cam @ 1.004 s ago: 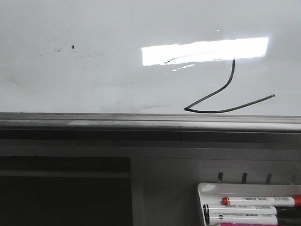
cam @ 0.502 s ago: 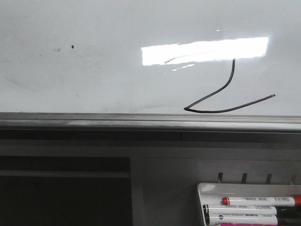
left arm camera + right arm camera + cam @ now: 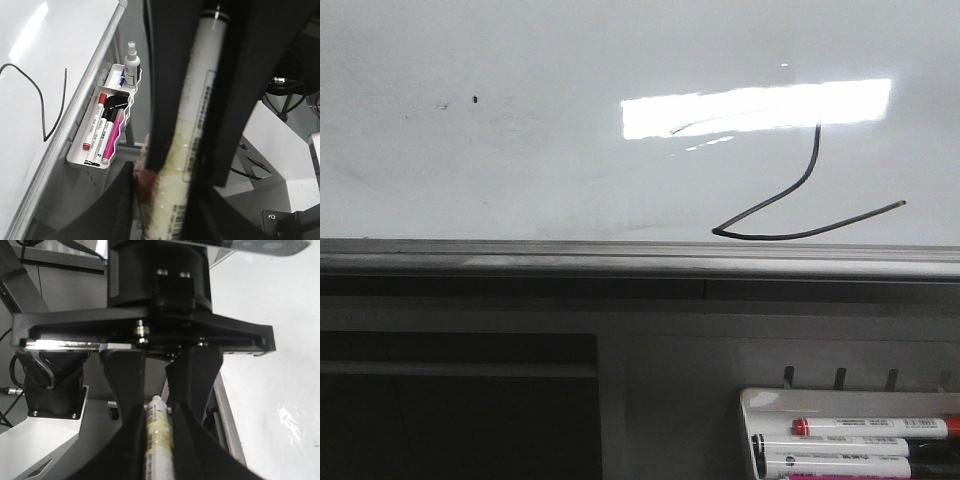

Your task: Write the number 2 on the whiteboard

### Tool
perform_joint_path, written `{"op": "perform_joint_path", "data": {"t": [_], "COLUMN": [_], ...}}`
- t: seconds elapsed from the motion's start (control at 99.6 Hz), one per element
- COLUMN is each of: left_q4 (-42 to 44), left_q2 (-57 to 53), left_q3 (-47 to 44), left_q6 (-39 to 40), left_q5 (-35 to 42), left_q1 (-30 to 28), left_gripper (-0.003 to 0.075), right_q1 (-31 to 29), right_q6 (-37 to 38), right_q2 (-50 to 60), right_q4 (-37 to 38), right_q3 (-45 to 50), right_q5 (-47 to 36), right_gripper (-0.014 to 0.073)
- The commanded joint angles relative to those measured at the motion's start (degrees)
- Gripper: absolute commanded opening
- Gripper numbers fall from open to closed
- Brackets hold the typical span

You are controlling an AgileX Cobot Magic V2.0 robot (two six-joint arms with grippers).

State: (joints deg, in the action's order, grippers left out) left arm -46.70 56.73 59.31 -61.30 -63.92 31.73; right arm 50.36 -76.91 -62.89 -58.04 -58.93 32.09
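Front view, whiteboard (image 3: 520, 120): a big shiny white board fills the top part, with a grey edge rail along its lower side.
Front view, glare (image 3: 757, 106): a bright white rectangle of light sits on the board.
Front view, number 2 (image 3: 790, 205): a thin black line, drawn low on the right side of the board, just above the rail. Its top runs into the glare and its long base curves out to the right.
Front view, specks (image 3: 475, 99): small dark dots, far to the left of the number.
Front view, marker tray (image 3: 760, 402): a small white tray below the board, at the lower right, with pens lying in it. One pen has a red cap (image 3: 801, 427).
Front view, grippers: none show here.
Left wrist view, left gripper (image 3: 190, 165): its dark fingers are pinching a long white marker (image 3: 192, 130).
Left wrist view, board: the black number 2 (image 3: 42, 100) is on the white board (image 3: 30, 45), well apart from the marker.
Left wrist view, tray (image 3: 87, 162): it hangs beside the board and holds pens and a small spray bottle (image 3: 132, 65).
Right wrist view, right gripper (image 3: 159, 405): its two black fingers are pinching a pale marker (image 3: 159, 440).
Right wrist view, board: the white board (image 3: 270, 365) is off to one side.
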Motion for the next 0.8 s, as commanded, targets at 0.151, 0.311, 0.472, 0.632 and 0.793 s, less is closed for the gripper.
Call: {"op": "perform_joint_path", "data": {"t": [0.151,0.311,0.472,0.632,0.793], "left_q4": [-1.0,-0.2,-0.2,-0.2,-0.2], "left_q2": [-0.5,-0.5,-0.6,-0.6,-0.6], "left_q3": [1.9,1.9,1.9,1.9,1.9], "left_q6": [0.6,0.6,0.6,0.6,0.6], "left_q5": [-0.2,-0.8,-1.3,-1.6,-1.0], "left_q1": [0.3,0.3,0.3,0.3,0.3], "left_gripper": [0.0138,0.0351,0.0316,0.0188,-0.0003], "right_q1": [0.4,0.4,0.4,0.4,0.4], "right_q6": [-0.4,-0.4,-0.4,-0.4,-0.4], "right_q2": [0.9,0.9,0.9,0.9,0.8], "right_q4": [-2.0,-2.0,-2.0,-1.9,-1.9], "right_q3": [-2.0,-2.0,-2.0,-2.0,-2.0], "right_q5": [0.1,0.0,0.2,1.0,1.8], "right_gripper": [-0.0062,-0.0062,-0.0062,-0.0062,-0.0062]}}
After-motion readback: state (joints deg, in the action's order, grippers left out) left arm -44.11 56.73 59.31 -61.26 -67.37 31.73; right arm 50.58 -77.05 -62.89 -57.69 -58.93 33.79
